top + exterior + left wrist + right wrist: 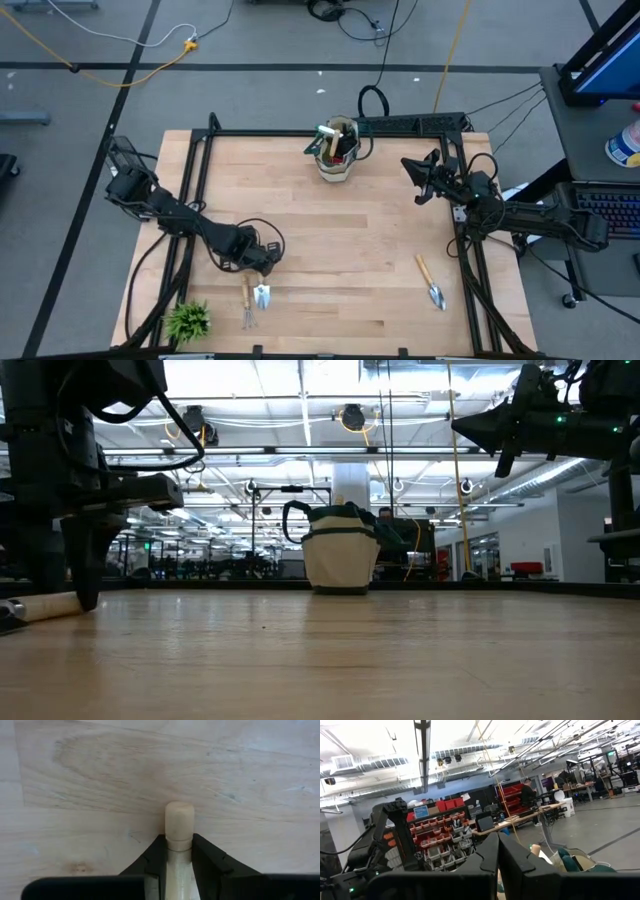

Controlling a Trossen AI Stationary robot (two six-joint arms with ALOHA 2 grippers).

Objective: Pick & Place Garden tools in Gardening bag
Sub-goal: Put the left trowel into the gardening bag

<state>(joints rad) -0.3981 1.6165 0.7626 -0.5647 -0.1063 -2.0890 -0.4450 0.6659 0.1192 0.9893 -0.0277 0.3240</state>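
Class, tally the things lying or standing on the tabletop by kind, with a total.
Wooden-handled hand tools: 3
Green plant: 1
Gardening bag: 1
Total: 5

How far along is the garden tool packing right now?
Partly done: the gardening bag at the table's far edge already holds several items. In hand: the left tool is shut on a wooden handle near the front-left. Left: another trowel lies front-right. The right tool waits shut, raised beside the bag.
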